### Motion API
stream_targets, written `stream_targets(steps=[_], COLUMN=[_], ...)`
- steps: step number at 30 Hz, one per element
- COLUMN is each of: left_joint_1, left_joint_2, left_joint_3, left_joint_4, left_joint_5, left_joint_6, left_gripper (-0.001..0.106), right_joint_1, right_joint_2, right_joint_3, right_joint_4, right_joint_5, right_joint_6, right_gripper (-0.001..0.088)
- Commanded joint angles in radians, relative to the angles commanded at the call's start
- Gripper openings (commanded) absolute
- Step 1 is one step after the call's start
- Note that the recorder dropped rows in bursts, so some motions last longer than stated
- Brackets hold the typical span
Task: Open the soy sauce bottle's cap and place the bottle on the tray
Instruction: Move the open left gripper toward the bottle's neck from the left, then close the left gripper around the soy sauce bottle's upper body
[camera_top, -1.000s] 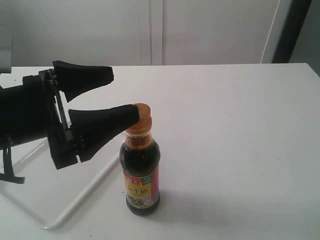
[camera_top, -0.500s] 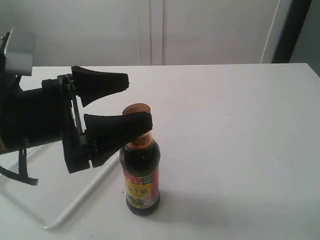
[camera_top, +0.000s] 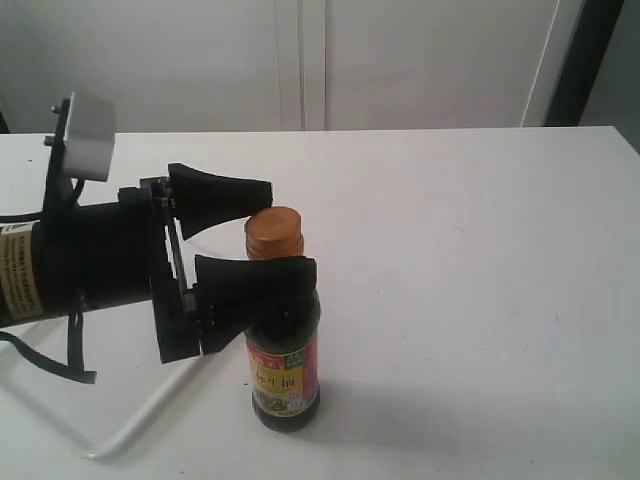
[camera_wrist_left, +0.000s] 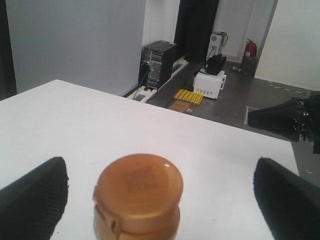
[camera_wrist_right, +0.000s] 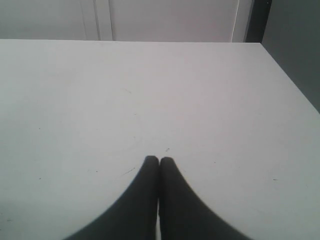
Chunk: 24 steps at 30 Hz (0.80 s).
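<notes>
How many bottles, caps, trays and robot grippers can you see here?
soy sauce bottle: 1
cap: 1
tray: 1, only its rim shows
grippers: 2, the left gripper open around the cap, the right gripper shut over the bare table
Total: 5

I see the left gripper (camera_top: 268, 231) extended horizontally from the left of the exterior view, fingers spread wide apart with one finger (camera_top: 222, 193) higher and one lower. The right gripper (camera_wrist_right: 159, 161) has its two fingertips pressed together, touching along their length, nothing between them
</notes>
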Motion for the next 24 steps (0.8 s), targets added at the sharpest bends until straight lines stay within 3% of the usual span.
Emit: stream_targets(steps=[24], left_joint_1=[0.000], left_joint_2=[0.160], left_joint_3=[0.000], left_joint_4=[-0.008], left_joint_5=[-0.008], left_joint_6=[0.094], left_gripper=[0.105], right_joint_1=[0.000], right_joint_2=[0.000], right_joint_3=[0.000], right_joint_4=[0.000], right_joint_5=[0.000], right_joint_6=[0.000], right_gripper=[0.0000])
